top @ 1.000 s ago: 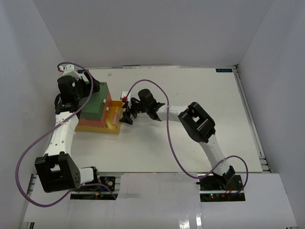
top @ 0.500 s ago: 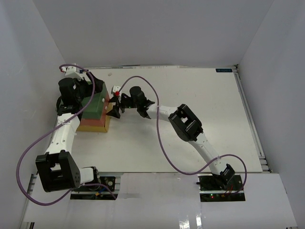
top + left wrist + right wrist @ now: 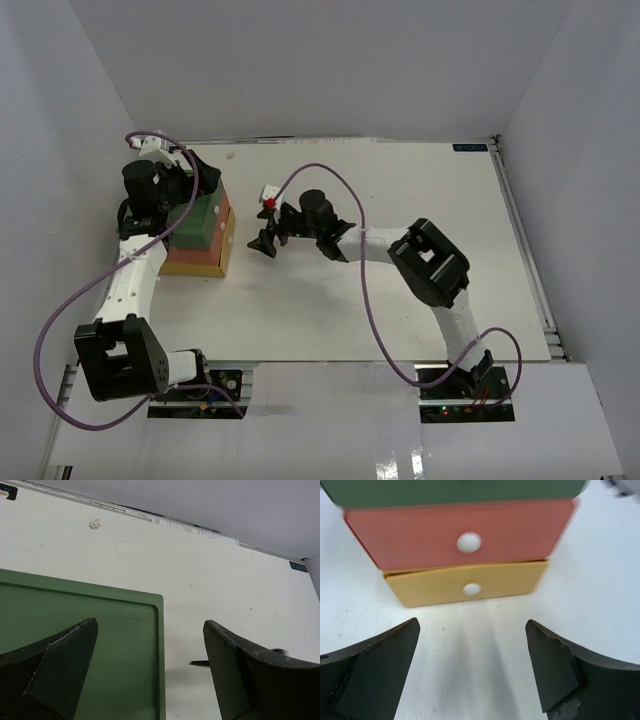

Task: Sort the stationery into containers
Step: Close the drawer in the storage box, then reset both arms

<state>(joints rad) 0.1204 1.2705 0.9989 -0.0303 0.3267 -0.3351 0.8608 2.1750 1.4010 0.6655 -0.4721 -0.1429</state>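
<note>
Table (image 3: 420, 230): stack of bins (image 3: 200, 238) at 9 o'clock of centre, near the left edge. The top bin (image 3: 455, 490) sits on the middle bin (image 3: 410, 535), which sits on the bottom bin (image 3: 430, 587); fronts face 3 o'clock. Left gripper (image 3: 150, 630) above the top bin, straddling its 3 o'clock edge; right gripper (image 3: 472, 625) at 3 o'clock of the stack, near but apart.

Bright, even light, soft shadows; both wrist views seem slightly soft close up.
</note>
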